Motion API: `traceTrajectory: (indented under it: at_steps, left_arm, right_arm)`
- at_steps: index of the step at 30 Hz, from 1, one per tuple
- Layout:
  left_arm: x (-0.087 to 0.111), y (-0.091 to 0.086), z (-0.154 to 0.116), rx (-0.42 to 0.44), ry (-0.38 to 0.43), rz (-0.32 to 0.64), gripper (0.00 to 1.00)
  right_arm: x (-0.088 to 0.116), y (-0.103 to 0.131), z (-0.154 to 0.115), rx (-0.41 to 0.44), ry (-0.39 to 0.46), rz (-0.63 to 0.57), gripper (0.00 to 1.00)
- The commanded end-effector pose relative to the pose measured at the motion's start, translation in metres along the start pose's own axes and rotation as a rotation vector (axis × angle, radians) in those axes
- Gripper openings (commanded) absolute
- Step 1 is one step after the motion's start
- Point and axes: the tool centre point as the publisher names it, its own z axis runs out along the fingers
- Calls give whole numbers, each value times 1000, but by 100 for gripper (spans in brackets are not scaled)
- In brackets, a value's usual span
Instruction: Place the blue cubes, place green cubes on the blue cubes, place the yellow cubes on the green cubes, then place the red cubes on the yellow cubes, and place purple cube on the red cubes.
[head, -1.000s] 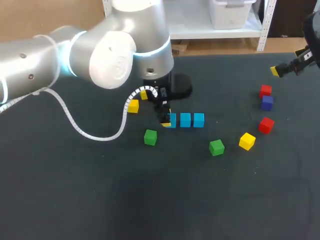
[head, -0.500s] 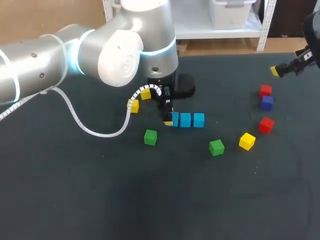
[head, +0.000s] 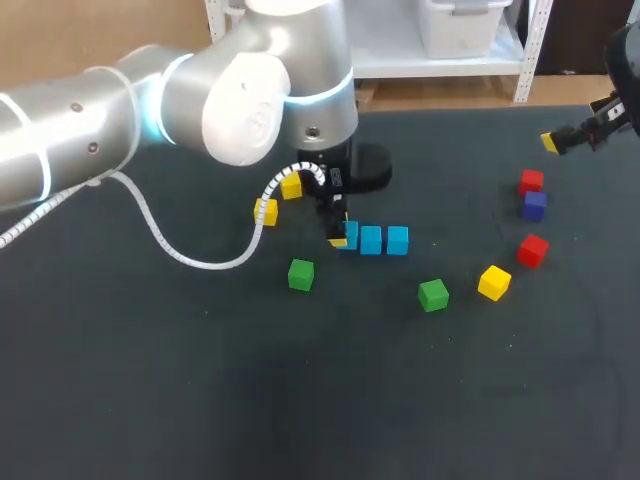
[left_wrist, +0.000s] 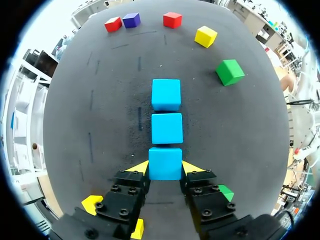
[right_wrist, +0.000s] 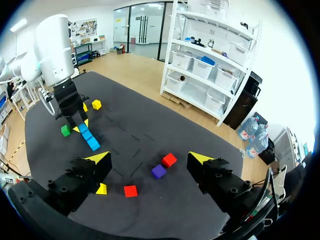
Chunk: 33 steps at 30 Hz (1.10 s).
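Blue-row step: left gripper (left_wrist: 165, 169) clamps the end blue cube (left_wrist: 165, 160) (row looks done). Next, let go and fetch the green cube (head: 301, 274) at 8 o'clock.

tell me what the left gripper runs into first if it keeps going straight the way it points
The left gripper holds the nearest blue cube; pushed straight on, that cube would likely meet the table top just below.

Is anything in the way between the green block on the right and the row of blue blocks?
Nothing visible. Only bare mat lies between that green block and the blue row. The left gripper grips the end blue cube on the far side.
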Motion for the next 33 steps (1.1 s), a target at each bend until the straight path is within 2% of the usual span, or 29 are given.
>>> traceTrajectory:
  at_steps: [1, 15, 33]
  left_arm:
    - [0, 0, -1, 9, 7, 2, 0]
    - [2, -7, 4, 26, 13, -27, 0]
    - [1, -1, 5, 28, 14, -31, 0]
  right_arm:
    - [1, 2, 2, 10, -6, 1, 100]
    - [1, 2, 2, 10, -6, 1, 100]
    - [1, 2, 2, 10, -6, 1, 100]
